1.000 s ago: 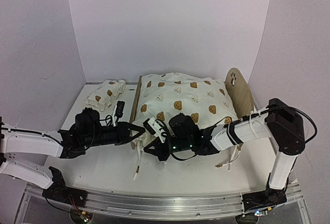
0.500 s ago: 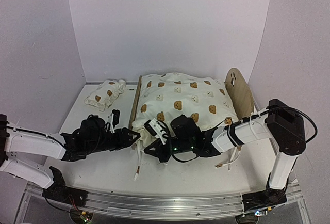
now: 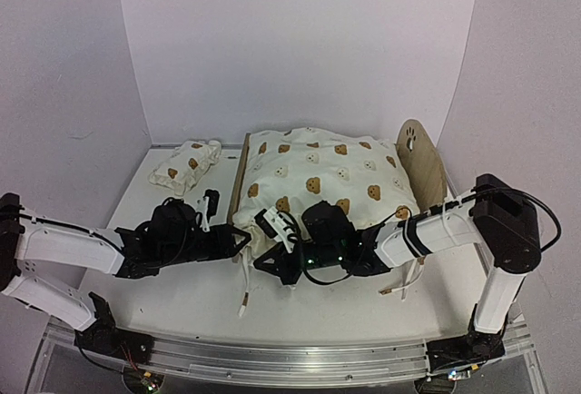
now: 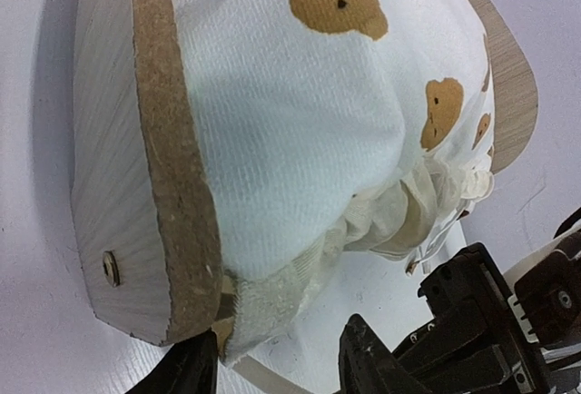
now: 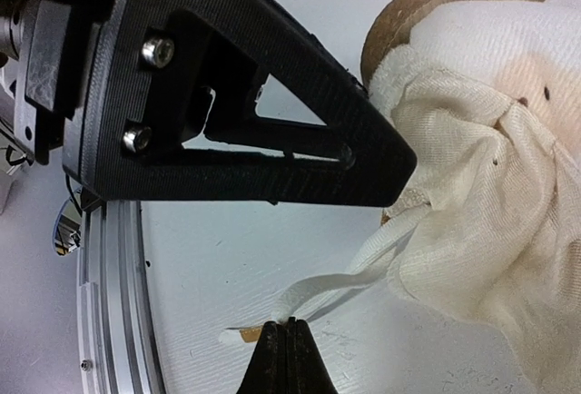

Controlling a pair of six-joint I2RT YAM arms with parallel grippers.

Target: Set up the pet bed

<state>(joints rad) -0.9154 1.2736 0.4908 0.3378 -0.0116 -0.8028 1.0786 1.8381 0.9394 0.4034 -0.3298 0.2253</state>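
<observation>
One change: left pincer [image 3: 238, 238] newly agape, lower down.

The left gripper [image 3: 239, 237], pinched shut a second ago, has since parted its fingers partway while its wrist came down at the near-left corner of the pet bed [image 3: 423, 169].
</observation>
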